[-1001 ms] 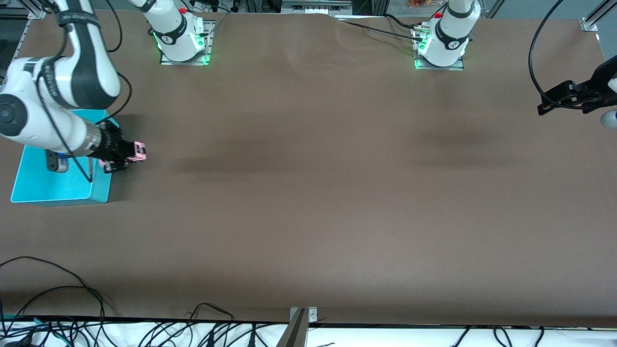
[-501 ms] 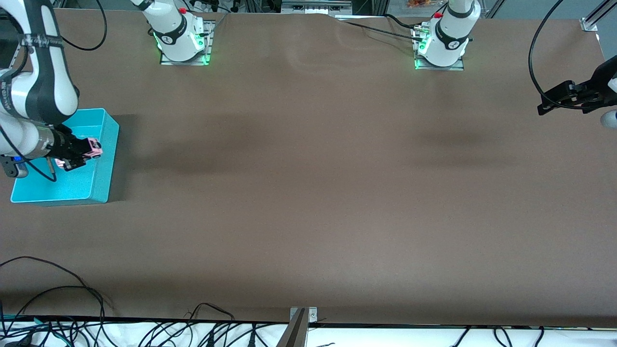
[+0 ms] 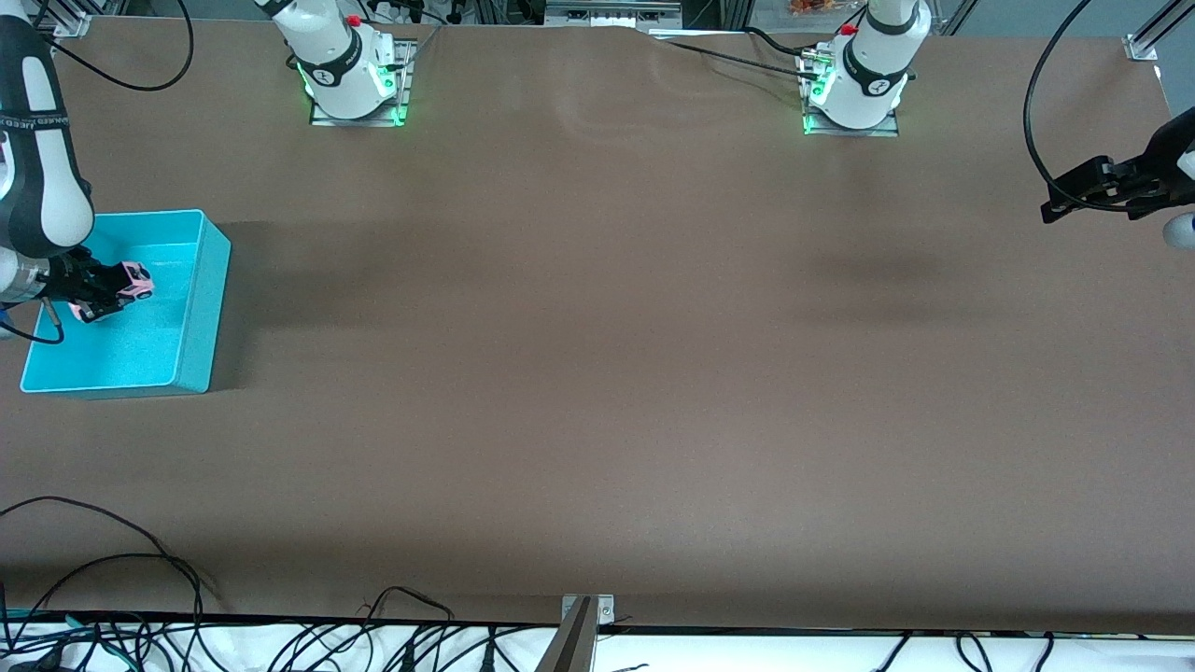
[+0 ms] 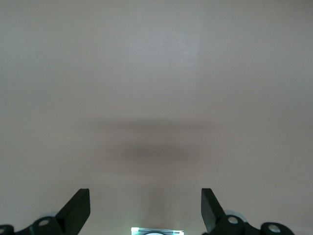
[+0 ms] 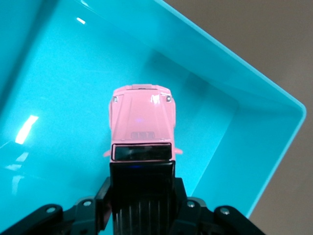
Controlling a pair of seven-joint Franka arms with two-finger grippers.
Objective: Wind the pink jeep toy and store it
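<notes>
You've carried the jeep (image 3: 133, 281) in the right gripper (image 3: 110, 291) from beside the bin's (image 3: 201, 308) wall at its table-centre side to over the bin's inside. The right arm has swung out toward its end of the table, so far less of it covers the bin now.

High front camera faces both bases; right wrist and front views share the cyan bin (image 3: 213, 280)
</notes>
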